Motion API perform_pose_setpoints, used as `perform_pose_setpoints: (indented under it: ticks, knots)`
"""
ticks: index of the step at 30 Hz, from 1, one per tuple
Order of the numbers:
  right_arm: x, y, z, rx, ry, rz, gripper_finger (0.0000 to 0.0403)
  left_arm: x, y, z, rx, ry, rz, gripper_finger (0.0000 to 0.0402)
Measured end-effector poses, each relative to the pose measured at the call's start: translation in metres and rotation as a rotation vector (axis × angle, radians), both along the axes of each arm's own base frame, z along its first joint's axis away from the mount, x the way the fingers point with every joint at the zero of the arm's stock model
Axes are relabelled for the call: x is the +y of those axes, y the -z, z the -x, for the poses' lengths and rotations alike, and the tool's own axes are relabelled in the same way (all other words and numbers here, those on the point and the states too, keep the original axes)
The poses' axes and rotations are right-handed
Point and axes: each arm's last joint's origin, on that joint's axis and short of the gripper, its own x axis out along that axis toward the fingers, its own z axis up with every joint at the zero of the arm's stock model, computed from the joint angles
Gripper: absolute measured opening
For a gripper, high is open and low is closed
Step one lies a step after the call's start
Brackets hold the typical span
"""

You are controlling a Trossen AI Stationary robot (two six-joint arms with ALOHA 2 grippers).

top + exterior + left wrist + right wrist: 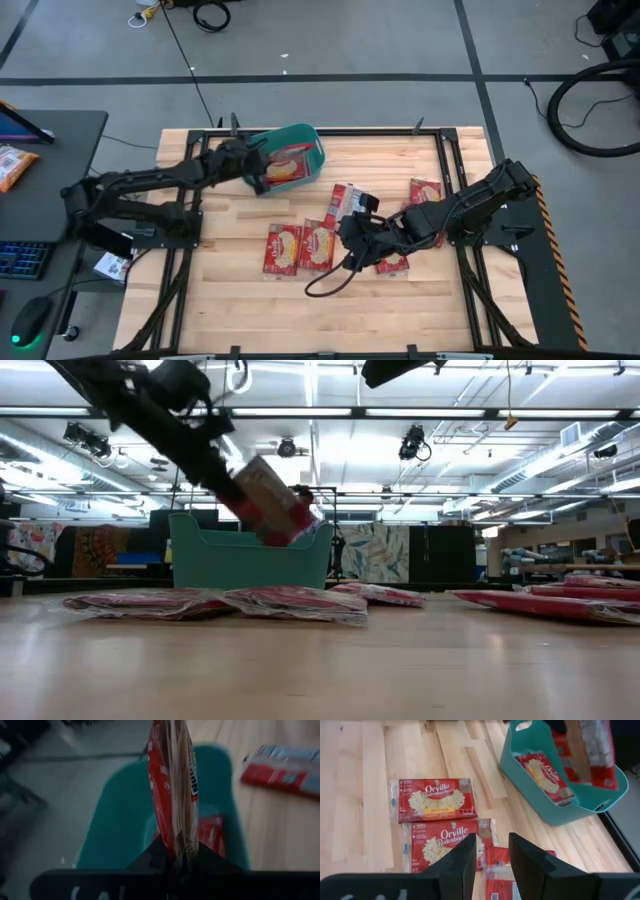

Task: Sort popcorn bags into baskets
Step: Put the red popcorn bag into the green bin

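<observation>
My left gripper [222,478] is shut on a red popcorn bag [275,500] over the teal basket [305,135], which stands near the table's far edge. Another bag [545,772] lies flat in the basket. My right gripper [492,857] hovers open above the bags at mid-table, touching nothing. Two bags [435,800] [447,842] lie flat side by side ahead of it, and a third [497,875] lies under its fingers. More bags [345,200] [425,192] lie flat toward the far right. My left gripper pinches the popcorn bag by one end [175,845] between its two fingers, coming from the table's left and slanting down. The bag shows edge-on in the wrist view and runs on along the fingers. It is lifted clear and tilted, its lower end [300,530] at the basket's rim.
A black cable [330,285] loops above the table near my right gripper. A side desk on the left holds an orange snack bag [15,165], a keyboard and a mouse. Bare wood lies along the table's near edge [300,320].
</observation>
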Motion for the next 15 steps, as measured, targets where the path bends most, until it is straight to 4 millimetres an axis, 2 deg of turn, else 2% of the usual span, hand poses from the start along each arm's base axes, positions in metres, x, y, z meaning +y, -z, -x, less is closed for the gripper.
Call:
perform_pose_setpoints:
  ticks: [5,15]
  knots:
    - [0.001,0.000,0.000,-0.003,0.004,-0.004,0.0120,0.014,0.015,-0.009,0.033,-0.020,-0.012,0.0039]
    - [0.001,0.000,0.000,-0.004,0.003,-0.003,0.0120,0.018,0.026,-0.017,0.094,0.011,-0.056,0.0041]
